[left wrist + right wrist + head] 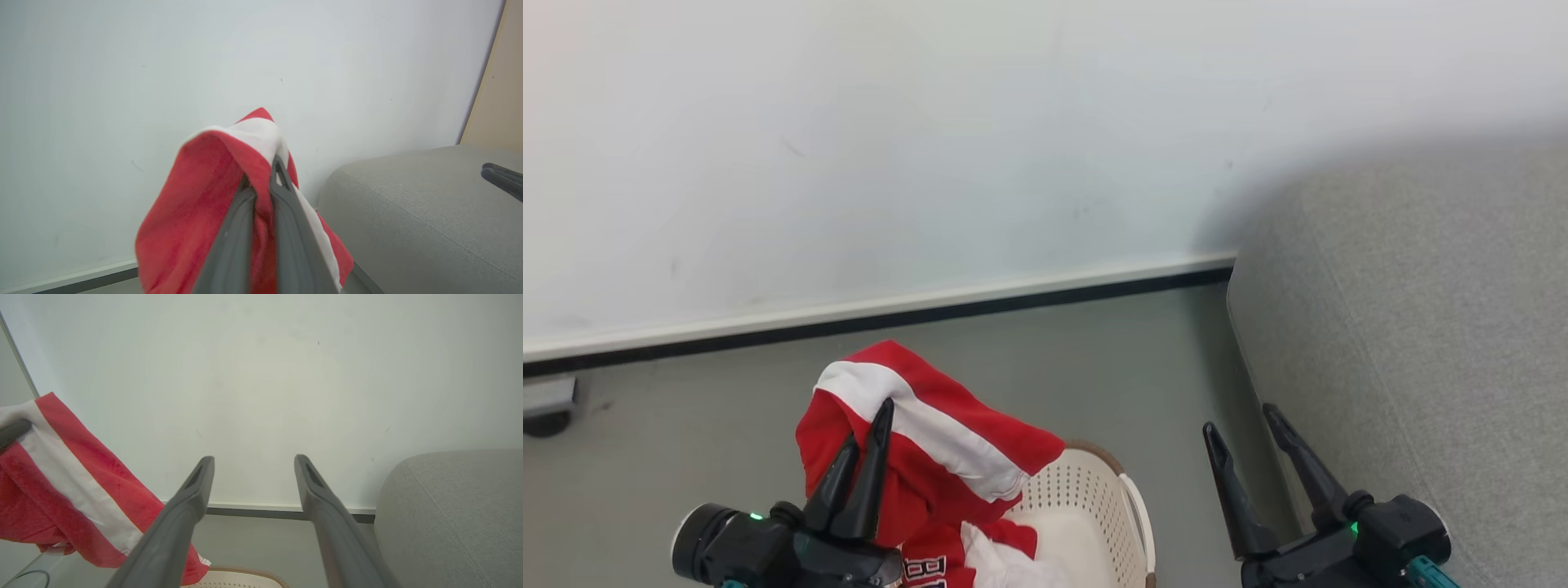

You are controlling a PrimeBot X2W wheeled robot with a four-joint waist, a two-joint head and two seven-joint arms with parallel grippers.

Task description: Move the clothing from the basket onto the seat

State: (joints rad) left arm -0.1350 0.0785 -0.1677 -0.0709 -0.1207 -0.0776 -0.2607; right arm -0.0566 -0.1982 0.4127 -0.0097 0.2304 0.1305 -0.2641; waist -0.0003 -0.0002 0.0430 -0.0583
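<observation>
My left gripper (870, 429) is shut on a red garment with a white stripe (931, 433), held up above the cream basket (1094, 506). In the left wrist view the red cloth (204, 204) hangs behind both fingers (286, 192). More red and white clothing with lettering (956, 559) lies in the basket. My right gripper (1241, 425) stands open and holds nothing, beside the grey seat (1421, 343). The right wrist view has its gripper (253, 463) open, the garment (73, 486) at left and the seat (457, 514) at right.
A pale wall (931, 147) with a white and black skirting (890, 314) runs behind. Grey floor (1094, 359) lies between basket and seat. A dark caster (547, 408) sits at the far left. A beige panel (498, 81) stands beyond the seat.
</observation>
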